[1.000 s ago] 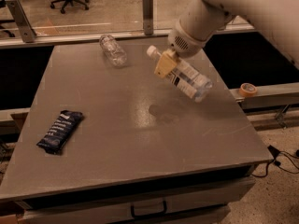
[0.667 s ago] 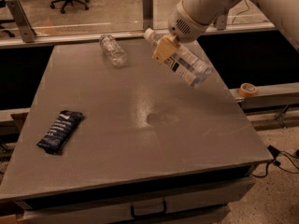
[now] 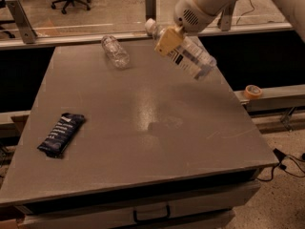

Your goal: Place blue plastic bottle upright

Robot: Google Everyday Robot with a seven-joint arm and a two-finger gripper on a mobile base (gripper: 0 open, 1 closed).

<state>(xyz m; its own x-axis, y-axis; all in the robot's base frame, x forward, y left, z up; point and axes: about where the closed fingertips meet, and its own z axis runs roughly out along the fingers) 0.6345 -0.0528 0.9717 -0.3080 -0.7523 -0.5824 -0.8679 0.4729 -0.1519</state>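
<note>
The blue plastic bottle point(image 3: 188, 55) is held in the air above the far right part of the grey table point(image 3: 143, 123). It is tilted, its white cap point(image 3: 150, 25) up and to the left, its base down and to the right. Its white label with dark print faces me. My gripper point(image 3: 167, 41) is shut on the bottle near its neck, with a tan finger pad point(image 3: 166, 43) in front. The white arm comes in from the upper right.
A smaller clear bottle point(image 3: 116, 51) lies on its side at the table's far edge. A dark snack packet point(image 3: 62, 133) lies at the left front. A tape roll point(image 3: 252, 91) sits on a ledge to the right. A drawer handle point(image 3: 151, 214) is below.
The gripper has lifted the bottle higher and carried it a little toward the table's far side. The bottle stays tilted. The other things have not moved.
</note>
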